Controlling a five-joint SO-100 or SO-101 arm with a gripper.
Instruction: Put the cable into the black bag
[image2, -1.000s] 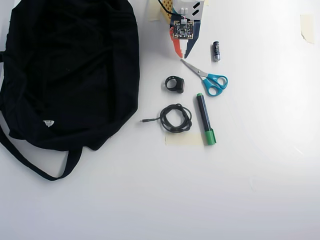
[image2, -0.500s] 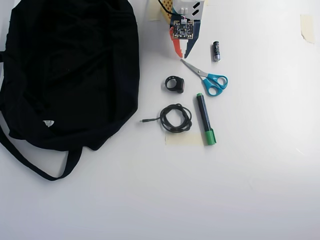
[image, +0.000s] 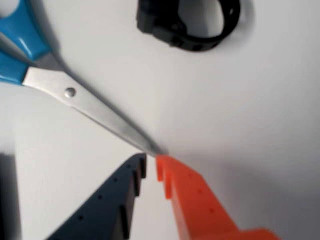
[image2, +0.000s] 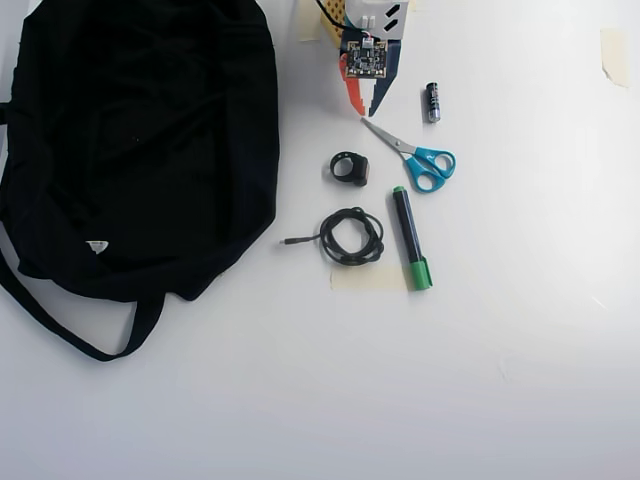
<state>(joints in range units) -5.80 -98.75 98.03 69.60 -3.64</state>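
The cable (image2: 330, 238) is a thin black cord in a small loose coil on the white table, its straight tail pointing left toward the bag in the overhead view. It does not show in the wrist view. The black bag (image2: 140, 140) lies flat and floppy at the left, with its strap trailing toward the bottom left. My gripper (image2: 364, 110) is at the top centre, above the cable, with one orange and one dark finger. In the wrist view the gripper (image: 151, 159) has its tips almost together, holds nothing, and sits just at the tip of the scissors.
Blue-handled scissors (image2: 415, 158) (image: 85, 102) lie right beside the gripper. A small thick black ring (image2: 350, 168) (image: 165, 27) sits between gripper and cable. A green-capped marker (image2: 410, 235) lies to the right of the cable. A small battery (image2: 432, 102) lies at the top right.
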